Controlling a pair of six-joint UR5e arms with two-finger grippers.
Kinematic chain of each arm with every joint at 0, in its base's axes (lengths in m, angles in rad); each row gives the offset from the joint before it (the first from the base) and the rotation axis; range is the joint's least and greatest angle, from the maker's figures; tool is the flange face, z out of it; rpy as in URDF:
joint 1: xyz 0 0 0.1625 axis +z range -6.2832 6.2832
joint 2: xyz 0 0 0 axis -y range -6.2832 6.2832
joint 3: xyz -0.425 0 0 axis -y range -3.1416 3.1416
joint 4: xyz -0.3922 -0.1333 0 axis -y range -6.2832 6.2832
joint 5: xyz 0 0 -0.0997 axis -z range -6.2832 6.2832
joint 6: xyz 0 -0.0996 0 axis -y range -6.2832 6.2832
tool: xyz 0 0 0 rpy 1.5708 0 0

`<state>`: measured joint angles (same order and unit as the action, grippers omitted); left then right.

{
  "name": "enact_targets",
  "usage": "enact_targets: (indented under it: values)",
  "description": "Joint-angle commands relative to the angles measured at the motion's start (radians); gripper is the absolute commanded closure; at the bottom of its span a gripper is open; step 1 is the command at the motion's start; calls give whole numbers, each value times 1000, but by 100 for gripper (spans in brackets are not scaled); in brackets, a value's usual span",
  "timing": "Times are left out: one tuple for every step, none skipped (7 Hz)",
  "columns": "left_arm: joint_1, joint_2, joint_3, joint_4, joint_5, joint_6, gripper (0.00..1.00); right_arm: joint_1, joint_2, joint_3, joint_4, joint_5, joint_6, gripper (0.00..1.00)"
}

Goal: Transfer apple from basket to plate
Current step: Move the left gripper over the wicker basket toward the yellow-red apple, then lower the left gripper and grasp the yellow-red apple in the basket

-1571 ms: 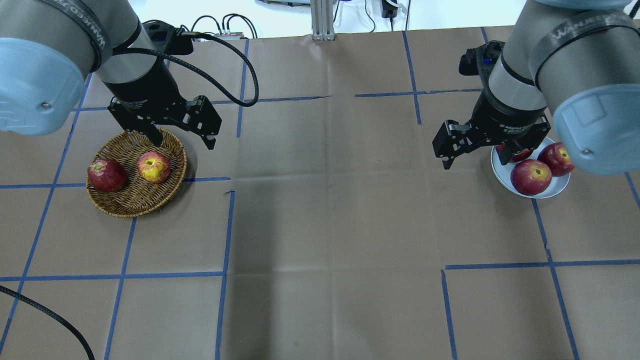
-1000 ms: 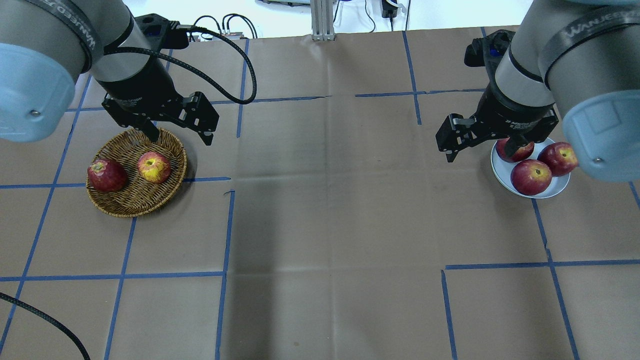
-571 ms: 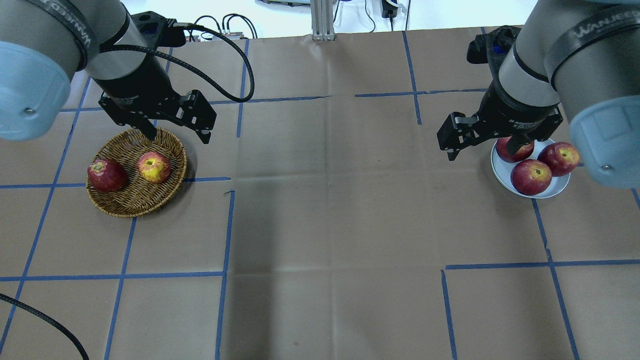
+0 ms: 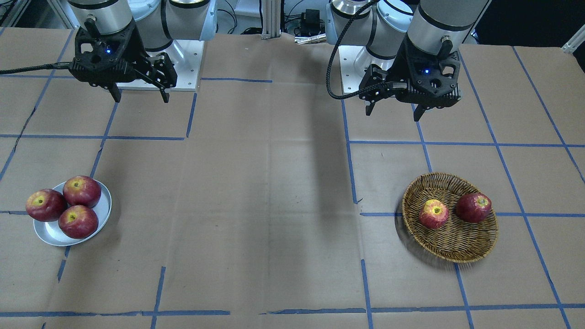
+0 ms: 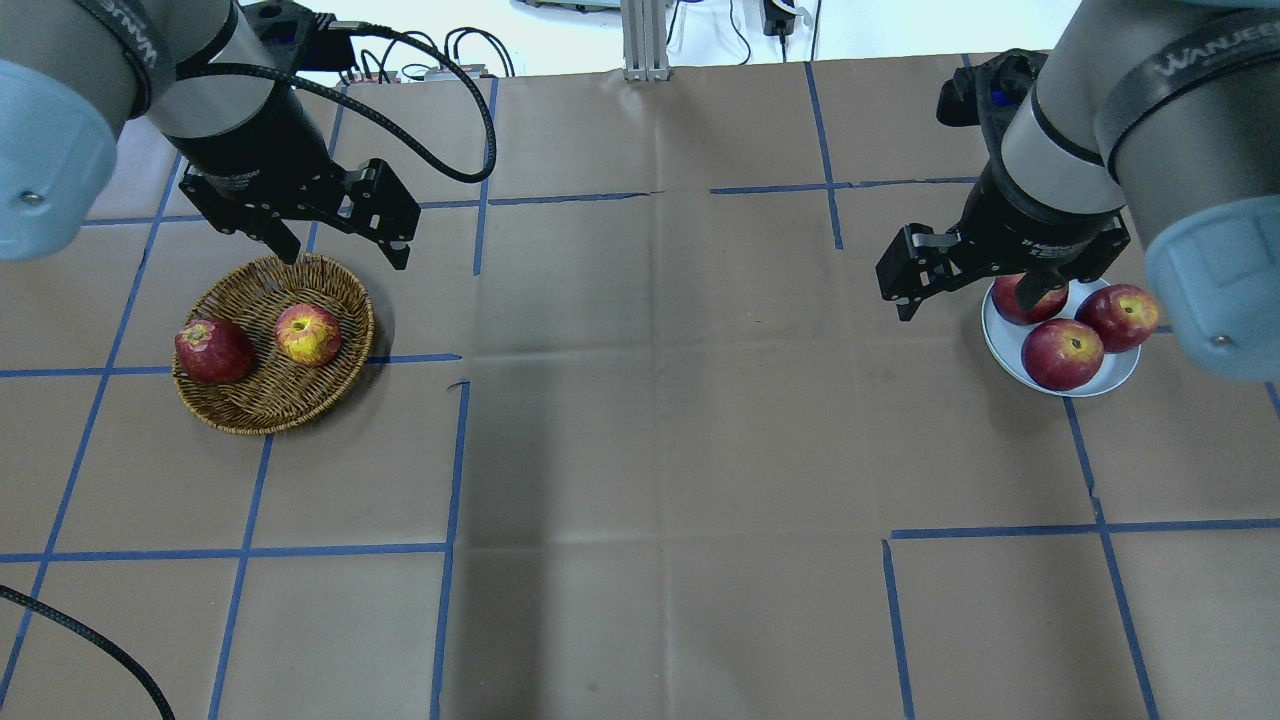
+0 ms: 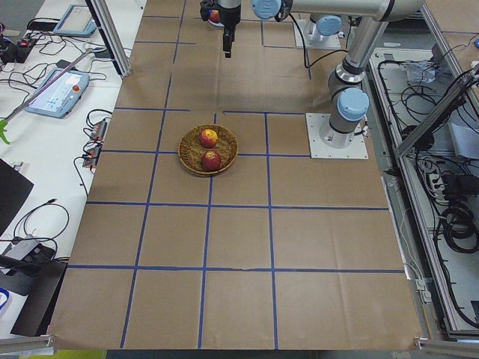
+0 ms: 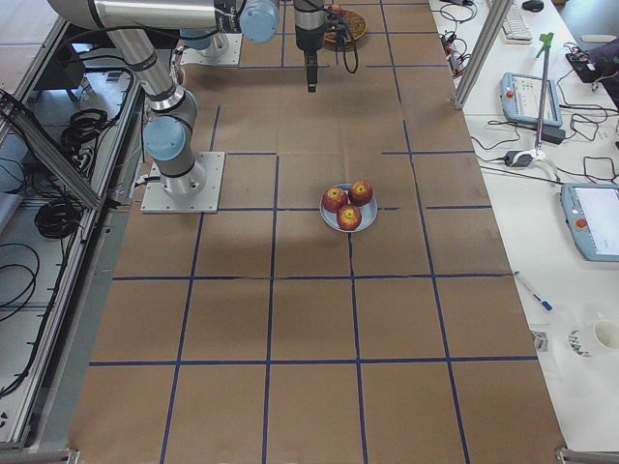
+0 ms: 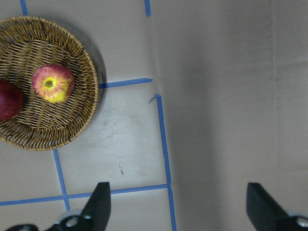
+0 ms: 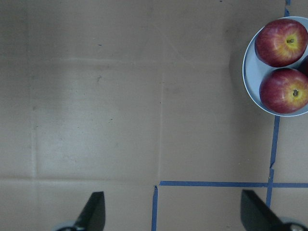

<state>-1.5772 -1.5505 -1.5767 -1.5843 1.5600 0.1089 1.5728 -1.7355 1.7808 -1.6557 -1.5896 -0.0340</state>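
Streaked apple (image 5: 308, 334) in woven rnd basket (image 5: 285, 395).

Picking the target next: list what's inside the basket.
The basket holds two: the yellow-patched apple and a dark red apple. Nothing covers them; weave beneath each is hidden.

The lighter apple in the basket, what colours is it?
The apple is red streaked with yellow; left wrist view shows best.
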Motion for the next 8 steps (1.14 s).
enact_targets:
  values:
    - [0, 4, -11, 9, 2, 0, 1, 3, -24, 6, 4, 16, 2, 0]
    - [0, -6, 7, 9, 0, 0, 0, 3, -24, 8, 5, 16, 6, 0]
    - [2, -20, 4, 12, -9, -17, 0, 3, -24, 8, 5, 17, 9, 0]
    - [6, -13, -34, 45, -2, 6, 1, 3, -22, 8, 7, 13, 11, 0]
    - [47, -23, -66, 53, 0, 46, 1, 3, -22, 8, 11, 14, 11, 0]
    - [101, -46, -121, 113, 5, 213, 1, 3, -22, 8, 4, 16, 11, 0]
    - [127, -71, -153, 194, 55, 292, 1, 3, -27, 8, 5, 16, 13, 0]
    - [141, -104, -181, 255, 86, 342, 1, 3, -27, 8, 5, 16, 13, 0]
